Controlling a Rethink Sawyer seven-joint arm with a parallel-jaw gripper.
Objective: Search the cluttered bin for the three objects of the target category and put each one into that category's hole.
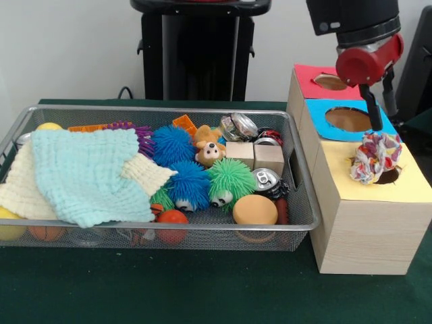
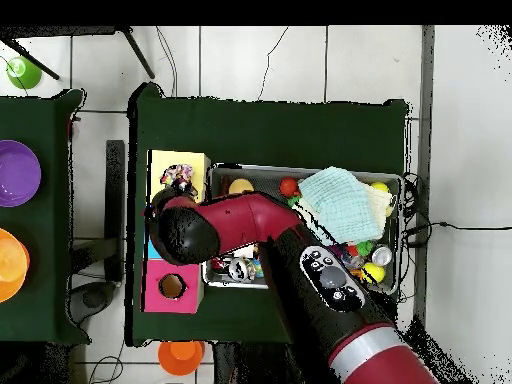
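My gripper (image 1: pixel 371 127) hangs over the yellow-topped wooden box (image 1: pixel 412 185) at the right. It is open above a patterned cloth bundle (image 1: pixel 375 156), which rests at the edge of the round hole (image 1: pixel 390 177). In the overhead view the bundle (image 2: pixel 179 179) lies on the yellow top (image 2: pixel 165 160), and the arm hides the gripper. The wire mesh bin (image 1: pixel 162 108) stands left of the boxes. No other patterned bundle shows in it.
A mint cloth (image 1: pixel 88 172) and a cream cloth (image 1: pixel 23 192) cover the bin's left half. Blue (image 1: pixel 172 145) and green (image 1: pixel 229 181) fuzzy balls, cans, wooden blocks (image 1: pixel 256 155) and an orange ball (image 1: pixel 255 209) fill the rest. Blue-topped (image 1: pixel 351 120) and red-topped (image 1: pixel 327 82) boxes stand behind the yellow one.
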